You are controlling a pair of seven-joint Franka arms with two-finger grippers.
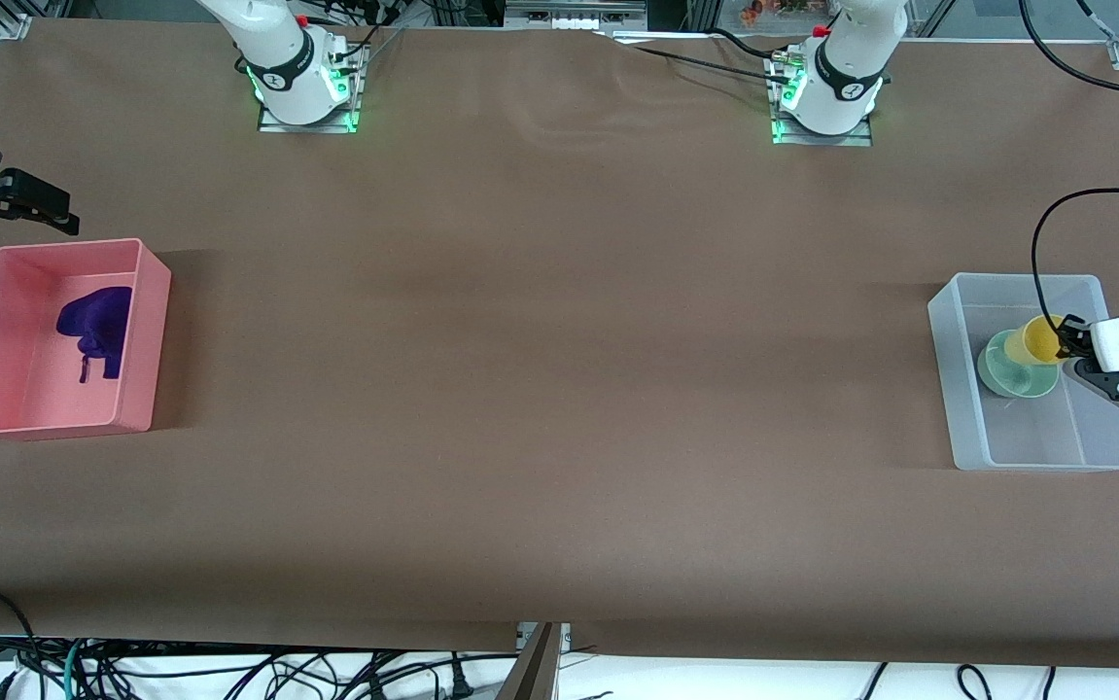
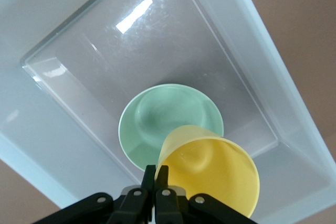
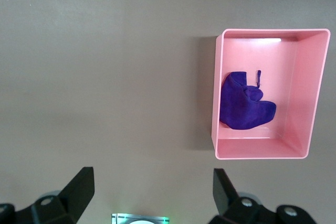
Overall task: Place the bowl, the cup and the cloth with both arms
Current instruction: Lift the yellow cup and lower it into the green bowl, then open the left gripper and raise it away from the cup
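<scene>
the cup (image 2: 210, 169) is pinched by its rim in the closed left gripper (image 2: 156, 174) over the bowl (image 1: 1014, 369) in the clear bin (image 1: 967, 408), seemingly for nesting, while the cloth (image 1: 97, 326) lies in the pink bin (image 1: 146, 340) and the right gripper (image 3: 152, 190), spread wide, waits above the table.

Cup (image 2: 212, 169) partly hides bowl (image 2: 168, 119), seemingly.

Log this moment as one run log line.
left gripper: shut on cup, over bowl in clear bin | right gripper: open, waiting | cloth: in pink bin
</scene>
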